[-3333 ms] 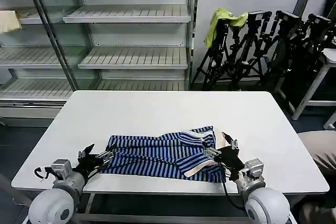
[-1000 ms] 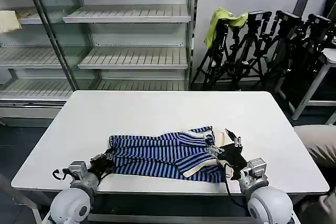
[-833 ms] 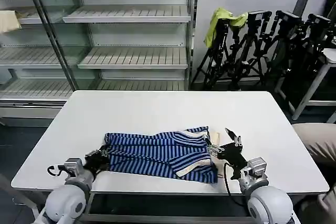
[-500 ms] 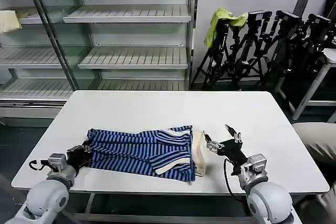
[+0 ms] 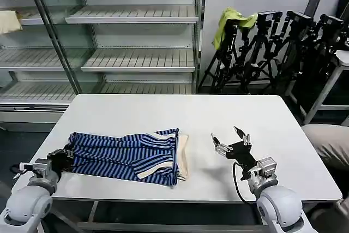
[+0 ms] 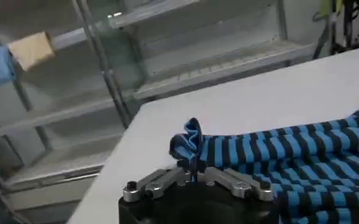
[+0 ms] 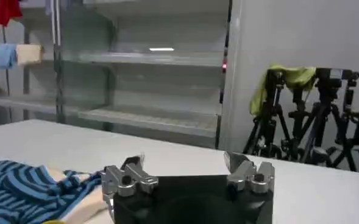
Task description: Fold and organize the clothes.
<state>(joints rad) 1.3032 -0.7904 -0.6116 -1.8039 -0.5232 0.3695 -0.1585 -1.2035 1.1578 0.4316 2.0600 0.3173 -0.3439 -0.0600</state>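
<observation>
The blue-and-black striped shirt (image 5: 125, 154) lies loosely folded on the left half of the white table (image 5: 180, 113), its cream collar and cuff (image 5: 184, 154) at its right end. My left gripper (image 5: 64, 158) sits at the shirt's left end, shut on a bunched fold of the striped fabric (image 6: 188, 143); in the left wrist view that gripper (image 6: 195, 176) pinches the fold, and the rest of the shirt (image 6: 301, 152) spreads beyond it. My right gripper (image 5: 229, 141) stands open a short way right of the shirt, holding nothing. In the right wrist view that gripper (image 7: 188, 167) shows wide apart, with the shirt (image 7: 27, 182) off to one side.
Empty metal shelves (image 5: 136, 15) stand behind the table. A cluster of black tripods (image 5: 278, 47) with a yellow-green cloth (image 5: 232, 23) is at the back right. A person's knee (image 5: 327, 145) is at the right edge, beside the table.
My left gripper has pulled the shirt to the left along the table. The shirt's right end has slid away from my right gripper, which stays in place, open.
</observation>
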